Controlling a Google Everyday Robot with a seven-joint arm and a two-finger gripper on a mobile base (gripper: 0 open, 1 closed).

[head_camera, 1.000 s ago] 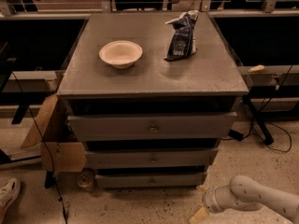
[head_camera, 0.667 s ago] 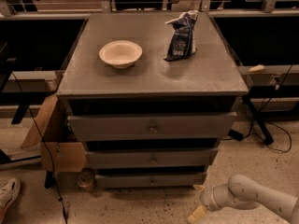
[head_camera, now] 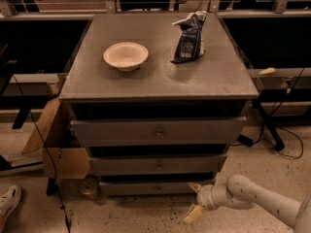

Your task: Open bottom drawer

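The bottom drawer (head_camera: 146,188) is the lowest and thinnest of three grey fronts in the cabinet (head_camera: 160,76), with a small round knob (head_camera: 157,189) at its centre. It sits under the middle drawer (head_camera: 156,165), with a dark gap between them. My gripper (head_camera: 193,200) reaches in from the lower right on a white arm, low near the floor, just in front of the bottom drawer's right part. Its two cream fingertips (head_camera: 195,186) are spread apart and hold nothing. The gripper is well right of the knob.
A cream bowl (head_camera: 126,56) and a dark snack bag (head_camera: 188,39) stand on the cabinet top. The top drawer (head_camera: 158,131) juts out slightly. A cardboard box (head_camera: 53,144) leans at the cabinet's left. A shoe (head_camera: 8,201) and cables lie on the floor.
My arm and gripper have edged slightly left in front of the bottom drawer's right part. The drawers have not moved.
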